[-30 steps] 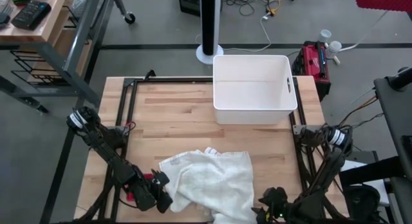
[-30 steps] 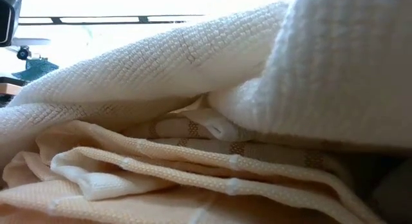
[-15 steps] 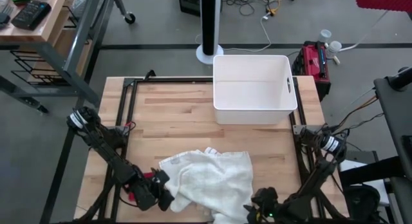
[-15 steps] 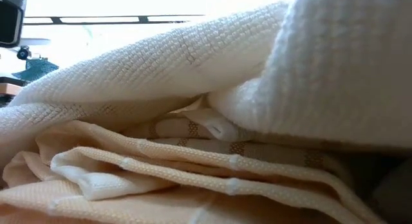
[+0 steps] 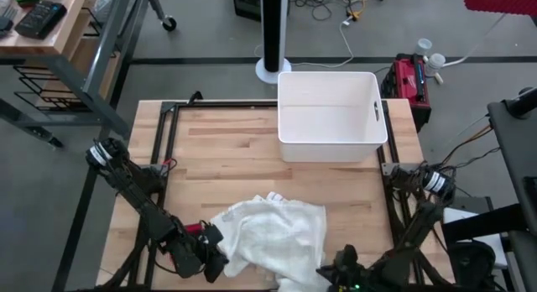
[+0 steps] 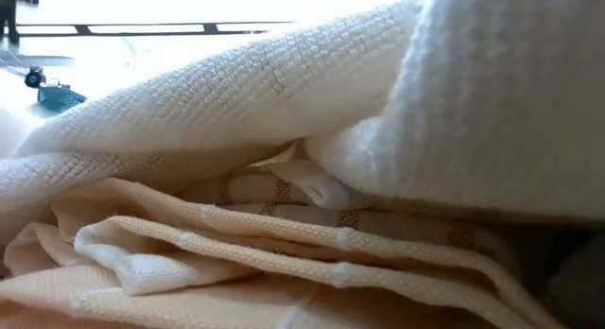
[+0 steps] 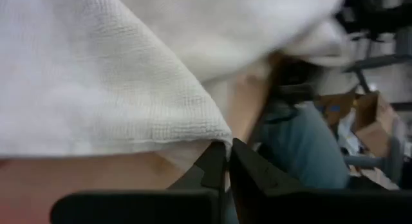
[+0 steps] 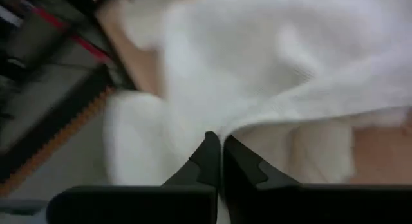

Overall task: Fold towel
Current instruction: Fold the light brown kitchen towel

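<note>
The white towel [image 5: 273, 237] lies crumpled at the near edge of the wooden table [image 5: 226, 149], its folds filling the low view [image 6: 284, 112]. My left gripper [image 5: 216, 257] is at the towel's near left side, shut on the cloth [image 7: 226, 161]. My right gripper [image 5: 327, 271] is at the towel's near right side, also shut on the cloth [image 8: 222, 153]. My left gripper pinches a hemmed corner of the towel [image 7: 217, 138] between its two shut fingers, coming slanting down from the table's near left. The cloth spreads away from the fingers; how many layers, I cannot tell. My right gripper pinches the towel's hemmed edge [image 8: 226, 132] between its two shut fingers, slanting down from the near right. The cloth rises away beyond the fingers.
A white bin [image 5: 331, 116] stands at the far middle-right of the table. Bare wood lies between the bin and the towel. Black frame rails [image 5: 164, 137] run along the table's left and right sides.
My right gripper has gone toward the table's left, in against the towel's near right side. The towel's right and left edges have drawn slightly inward and the heap is bunched a little higher.
</note>
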Motion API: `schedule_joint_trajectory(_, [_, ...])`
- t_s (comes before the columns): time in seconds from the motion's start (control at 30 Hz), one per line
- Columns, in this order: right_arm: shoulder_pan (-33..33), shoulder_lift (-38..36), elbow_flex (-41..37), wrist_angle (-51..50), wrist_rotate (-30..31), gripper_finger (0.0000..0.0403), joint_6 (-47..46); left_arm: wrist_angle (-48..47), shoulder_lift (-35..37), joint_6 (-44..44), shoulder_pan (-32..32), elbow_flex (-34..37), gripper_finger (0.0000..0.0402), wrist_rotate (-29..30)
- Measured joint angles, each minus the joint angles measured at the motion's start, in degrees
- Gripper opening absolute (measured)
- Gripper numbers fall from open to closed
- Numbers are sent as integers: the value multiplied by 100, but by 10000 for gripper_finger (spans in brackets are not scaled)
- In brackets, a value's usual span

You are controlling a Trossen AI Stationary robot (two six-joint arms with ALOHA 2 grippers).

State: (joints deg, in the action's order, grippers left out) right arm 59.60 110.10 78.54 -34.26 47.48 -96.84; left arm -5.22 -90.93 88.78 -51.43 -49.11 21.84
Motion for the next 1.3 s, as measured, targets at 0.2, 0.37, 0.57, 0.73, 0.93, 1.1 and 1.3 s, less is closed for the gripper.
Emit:
schedule_joint_trajectory(0.2, [371, -391, 627, -73, 1231, 1, 1165, -1442, 222, -761, -97, -1185, 1, 330])
schedule_joint_trajectory(0.37, [600, -601, 1365, -147, 2120, 1, 2645, -3955, 363, -1042, -315, -2858, 1, 1136])
schedule_joint_trajectory(0.57, [687, -744, 2277, -188, 2830, 1, 4501, -6722, 354, -1033, -675, -5071, 1, 2318])
schedule_joint_trajectory(0.73, [870, -762, 3050, -298, 3300, 0, 5761, -8037, 349, -1030, -939, -6401, 0, 2866])
schedule_joint_trajectory(0.93, [1190, -782, 3922, -952, 4098, 0, 6221, -8357, 359, -1567, -1036, -7645, 0, 3043])
schedule_joint_trajectory(1.1, [1267, -778, 4349, -1065, 4260, 0, 6676, -6974, 360, -3600, -1159, -8608, 0, 3379])
schedule_joint_trajectory(1.3, [1145, -779, 4457, -1177, 4262, 0, 6857, -4595, 786, -6164, -1230, -8255, 0, 3591])
